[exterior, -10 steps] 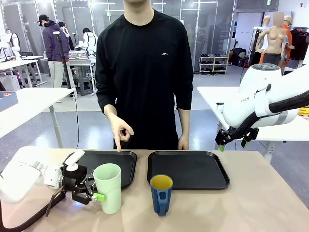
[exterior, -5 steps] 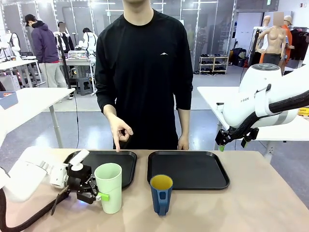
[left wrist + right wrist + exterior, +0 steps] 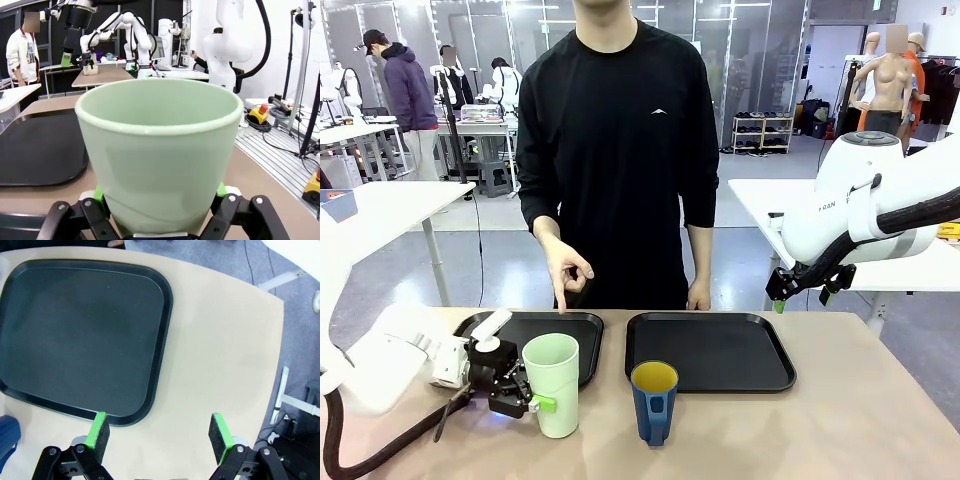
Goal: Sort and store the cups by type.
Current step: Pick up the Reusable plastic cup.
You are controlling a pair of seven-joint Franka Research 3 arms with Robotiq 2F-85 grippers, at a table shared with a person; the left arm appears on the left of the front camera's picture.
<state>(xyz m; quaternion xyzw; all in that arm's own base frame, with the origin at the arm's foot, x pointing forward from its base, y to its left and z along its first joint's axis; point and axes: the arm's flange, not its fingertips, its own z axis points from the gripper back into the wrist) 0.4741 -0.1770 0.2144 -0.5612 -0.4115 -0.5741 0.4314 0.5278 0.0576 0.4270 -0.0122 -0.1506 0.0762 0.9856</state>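
**Nothing stored yet, first cup in the grip**

Nearest, along the front of the table (image 3: 860, 400): the left gripper (image 3: 525, 400) (image 3: 160, 192) clamped low on the tall mint-green tumbler (image 3: 552, 385) (image 3: 157, 160). Green pads pressed against either side of its wall in the left wrist view. Tumbler upright, just in front of the black left tray (image 3: 540, 330) and outside its rim. Impossible to tell whether resting on the table or raised a touch.

Just to its right, and apart from it: the dark blue mug (image 3: 653, 402) (image 3: 6, 437) with the yellow inside. Upright on bare table in front of the black right tray (image 3: 710, 350) (image 3: 80, 330), handle seemingly toward the robot's side, untouched by either gripper.

Farther back: both trays bare. Over the table's far right, well apart from the mug, the right gripper (image 3: 805, 290) (image 3: 159, 435), fingers spread wide with nothing between them.

At the far side: a person's hand (image 3: 568, 272) pointing a finger down toward the left tray's far rim, the other hand (image 3: 699, 295) low at the table edge.

Judged from this: first of two placements under way, none finished. Left to do: setting the tumbler into a tray, probably the left one, going by the pointing finger. Then taking up the mug and storing it in the other.
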